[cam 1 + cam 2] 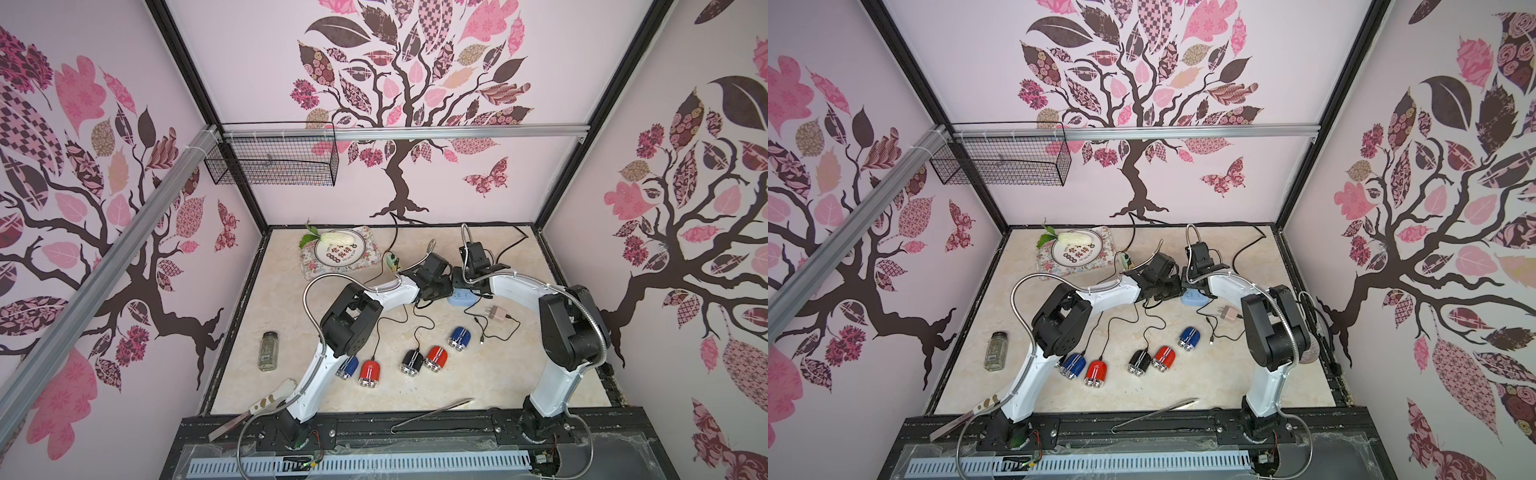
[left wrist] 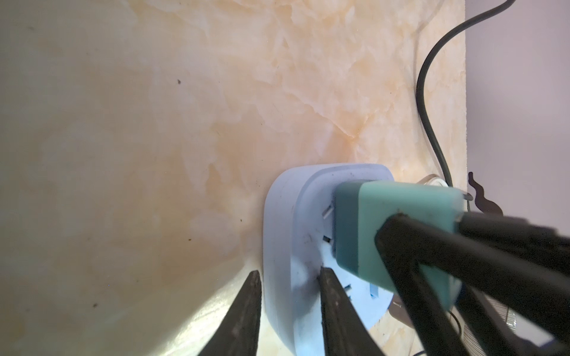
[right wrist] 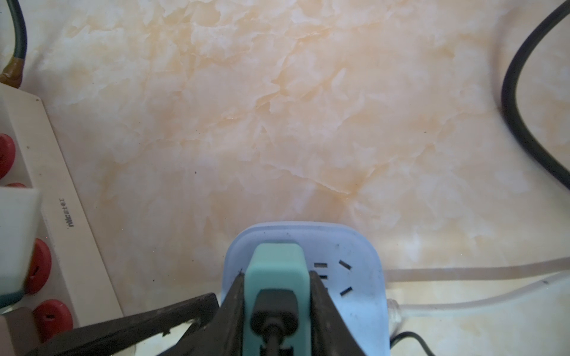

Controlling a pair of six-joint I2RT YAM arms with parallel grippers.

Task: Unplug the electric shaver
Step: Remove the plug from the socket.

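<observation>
Marble table [image 1: 457, 386]: pale blue socket block [image 1: 461, 297] sits in back half, right of the middle; black shaver [image 1: 412, 362], corded, lies nearer front edge. My left gripper [image 2: 288, 272] pinches block's rim, bracing it. My right gripper [image 3: 276, 274] clamps teal plug [image 3: 277, 262]. No prongs showing: best pull straight off face, no twist, block pinned.

A table top [image 1: 457, 386] with a pale marble look is seen in both top views. At the back a flowery tray [image 1: 309, 270] is laid on it. A light blue socket block [image 1: 462, 297] is set right of the middle, with a pink plug [image 1: 496, 312] near it. A glass jar [image 1: 268, 351] is placed on the left side. Near the front, five shavers are spread out from left to right: first blue shaver [image 1: 348, 366], first red shaver [image 1: 370, 373], black shaver [image 1: 411, 361], second red shaver [image 1: 435, 358], second blue shaver [image 1: 459, 337]. A white power strip [image 3: 61, 200] and a thick black cord [image 3: 509, 98] are seen on the table too.
</observation>
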